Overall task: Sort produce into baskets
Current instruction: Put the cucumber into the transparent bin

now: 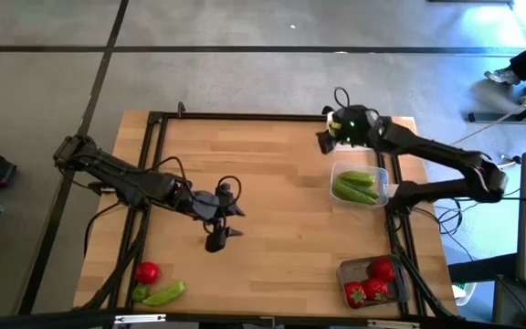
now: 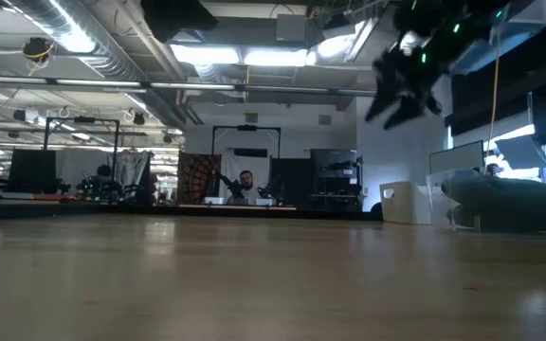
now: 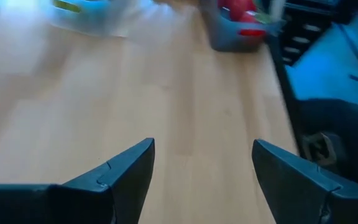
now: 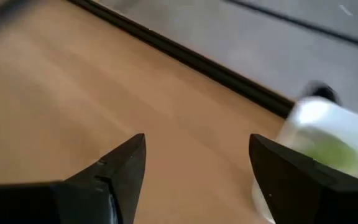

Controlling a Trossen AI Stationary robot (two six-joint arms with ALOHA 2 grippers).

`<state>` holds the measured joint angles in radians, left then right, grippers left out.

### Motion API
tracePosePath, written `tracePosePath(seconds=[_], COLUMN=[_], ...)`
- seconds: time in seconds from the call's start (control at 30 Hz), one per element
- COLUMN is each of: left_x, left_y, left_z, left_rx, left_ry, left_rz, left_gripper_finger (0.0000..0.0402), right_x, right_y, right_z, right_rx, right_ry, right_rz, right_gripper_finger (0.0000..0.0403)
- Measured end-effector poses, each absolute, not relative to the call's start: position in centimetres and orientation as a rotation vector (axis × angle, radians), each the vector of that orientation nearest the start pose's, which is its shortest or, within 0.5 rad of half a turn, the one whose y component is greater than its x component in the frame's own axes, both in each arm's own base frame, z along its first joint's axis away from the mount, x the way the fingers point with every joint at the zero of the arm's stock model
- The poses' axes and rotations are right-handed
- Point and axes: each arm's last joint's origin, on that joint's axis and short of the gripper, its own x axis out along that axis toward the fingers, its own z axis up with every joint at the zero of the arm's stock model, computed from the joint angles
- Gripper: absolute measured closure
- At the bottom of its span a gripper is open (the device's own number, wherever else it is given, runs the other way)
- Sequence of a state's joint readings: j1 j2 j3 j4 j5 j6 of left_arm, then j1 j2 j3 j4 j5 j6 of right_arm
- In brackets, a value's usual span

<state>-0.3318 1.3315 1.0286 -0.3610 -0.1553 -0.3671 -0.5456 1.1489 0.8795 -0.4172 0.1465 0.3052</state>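
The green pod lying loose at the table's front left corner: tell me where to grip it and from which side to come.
Grip the green pod across its narrow middle, coming straight down from above. It lies flat and slanted on the table, so the fingers should straddle its width, not its length. A red tomato sits just beside it, so keep clear of that side. The left gripper, open over mid-table, is nearest.
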Motion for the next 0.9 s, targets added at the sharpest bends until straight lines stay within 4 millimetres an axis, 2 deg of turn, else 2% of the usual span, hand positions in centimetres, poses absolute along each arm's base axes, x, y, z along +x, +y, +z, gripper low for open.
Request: tracePosePath(seconds=[0.13, 0.27, 0.53, 0.77, 0.9], left_x=[26.3, 24.9, 21.7, 19.5, 18.8], left_y=[-10.1, -11.4, -14.3, -16.6, -17.9], left_z=[28.1, 27.3, 26.2, 25.7, 25.0], left_rx=[-0.191, -0.203, -0.264, -0.444, -0.485], left_ry=[0.734, 0.855, 1.059, 1.201, 1.247], left_rz=[-0.117, -0.123, -0.105, -0.066, -0.030], left_gripper_finger=[0.0134, 0.0134, 0.0134, 0.0134, 0.0134], right_x=[21.0, 22.2, 23.7, 24.6, 25.0], right_y=[-9.2, -5.9, -1.1, 2.3, 3.7], right_z=[29.2, 29.5, 27.7, 26.5, 26.1], right_rx=[0.363, 0.312, 0.183, 0.139, 0.112], right_ry=[0.507, 0.500, 0.559, 0.582, 0.572], right_rz=[-0.612, -0.467, -0.381, -0.311, -0.285], right_gripper_finger=[0.0139, 0.0139, 0.0139, 0.0139, 0.0139])
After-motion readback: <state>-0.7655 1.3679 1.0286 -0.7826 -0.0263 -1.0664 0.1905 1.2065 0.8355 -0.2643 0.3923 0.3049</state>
